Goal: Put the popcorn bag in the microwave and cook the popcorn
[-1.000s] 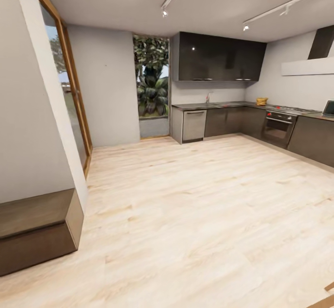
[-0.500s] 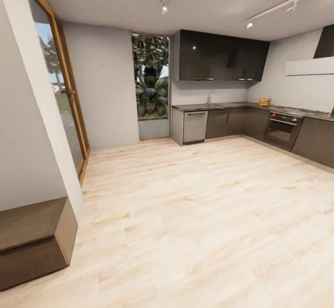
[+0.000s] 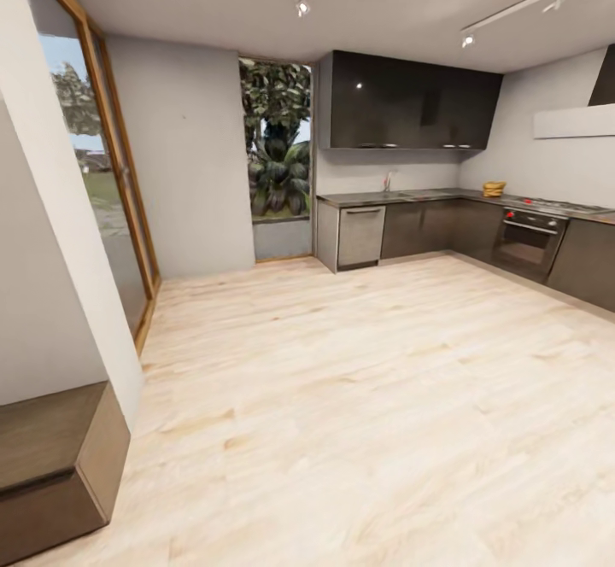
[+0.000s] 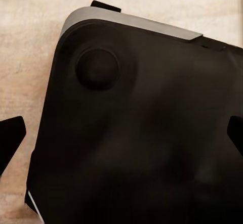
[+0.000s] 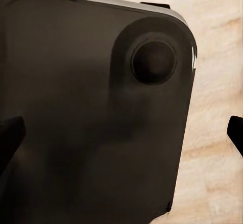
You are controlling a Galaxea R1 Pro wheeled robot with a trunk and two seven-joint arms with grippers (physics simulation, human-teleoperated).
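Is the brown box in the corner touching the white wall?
Touching. In the head view, the brown box sits right against the white wall. Its top edge meets the wall with no gap showing.

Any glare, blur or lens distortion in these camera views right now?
Head view: wide-angle stretch, walls lean at the edges; small glints on the glossy upper cabinets; the far countertop looks soft. Both wrist views: the dark robot base is dim and slightly blurred over the pale wood floor.
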